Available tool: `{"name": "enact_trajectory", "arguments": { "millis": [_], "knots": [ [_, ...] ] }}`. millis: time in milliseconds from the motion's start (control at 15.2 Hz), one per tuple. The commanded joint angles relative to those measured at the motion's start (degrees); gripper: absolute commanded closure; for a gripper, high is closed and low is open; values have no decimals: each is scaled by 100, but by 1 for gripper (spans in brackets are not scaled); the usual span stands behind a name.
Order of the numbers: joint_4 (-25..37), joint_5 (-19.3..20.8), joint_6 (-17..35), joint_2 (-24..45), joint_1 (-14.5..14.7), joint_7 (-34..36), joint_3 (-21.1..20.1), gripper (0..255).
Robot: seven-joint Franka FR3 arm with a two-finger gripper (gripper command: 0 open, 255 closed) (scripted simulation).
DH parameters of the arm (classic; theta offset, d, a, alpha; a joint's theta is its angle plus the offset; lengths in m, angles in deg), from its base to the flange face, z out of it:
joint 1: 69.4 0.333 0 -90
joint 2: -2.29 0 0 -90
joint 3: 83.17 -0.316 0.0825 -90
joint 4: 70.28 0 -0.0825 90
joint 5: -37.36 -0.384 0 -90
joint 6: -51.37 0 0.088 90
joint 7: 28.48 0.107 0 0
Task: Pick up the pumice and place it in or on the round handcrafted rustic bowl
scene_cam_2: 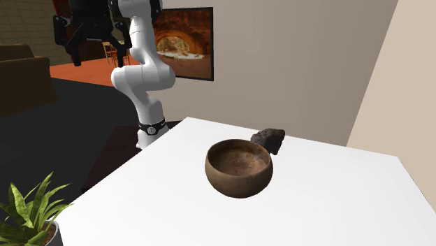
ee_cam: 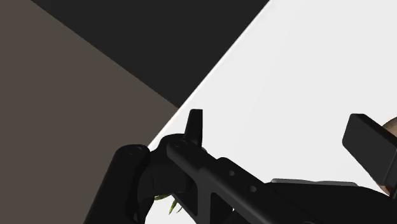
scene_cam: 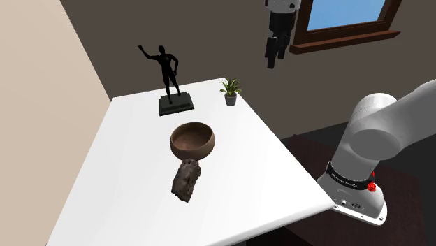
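One strip of white lettering on the black band (scene_cam: pixel 348 180) at the foot of the white Franka arm (scene_cam: pixel 381 129), way too small to read, with a red knob (scene_cam: pixel 371 187) right beside it.

Gripper (scene_cam: pixel 275 52) parked way up high over the far corner of the white table (scene_cam: pixel 126 161), up by the window (scene_cam: pixel 349 17) in the shoulder view, well clear of everything. Both fingers (ee_cam: pixel 196 127) spread wide in the wrist view: holding nothing, touching nothing, just bare table in the gap plus a few green leaf tips (ee_cam: pixel 167 199) poking out past the hand.

Pumice (scene_cam: pixel 186 180): dark brown, lumpy, lying flat on the table on the near side of the bowl (scene_cam: pixel 193 140) in the shoulder view, well apart from the gripper. Long axis running from the bowl toward the near table edge, tilted a bit off straight, far end tucked right up by the bowl's foot. Touching or just shy of it, can't tell. Seen from the second exterior view, peeking out from behind the bowl's rim on the arm's side, partly hidden.

Bowl itself round, rough, brown, sitting upright with a mottled inside. Further back in the shoulder view, a black figurine (scene_cam: pixel 166 73) of a person with one arm raised on a dark square base (scene_cam: pixel 175 105), and a small potted plant (scene_cam: pixel 230 91) near the far corner, both well apart from the pumice. On the wall behind the arm in the second exterior view, a framed picture (scene_cam_2: pixel 183 43) of an orange rock arch.
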Motion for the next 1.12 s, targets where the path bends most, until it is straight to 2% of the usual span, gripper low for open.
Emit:
{"name": "enact_trajectory", "arguments": {
  "millis": [0,528,1056],
  "knots": [
    [0,0,0,0,0,0,0,0],
    [-590,-824,417,20,134,1728,-974,0],
    [-640,-1612,1079,669,269,3422,-1985,0]
  ]
}}
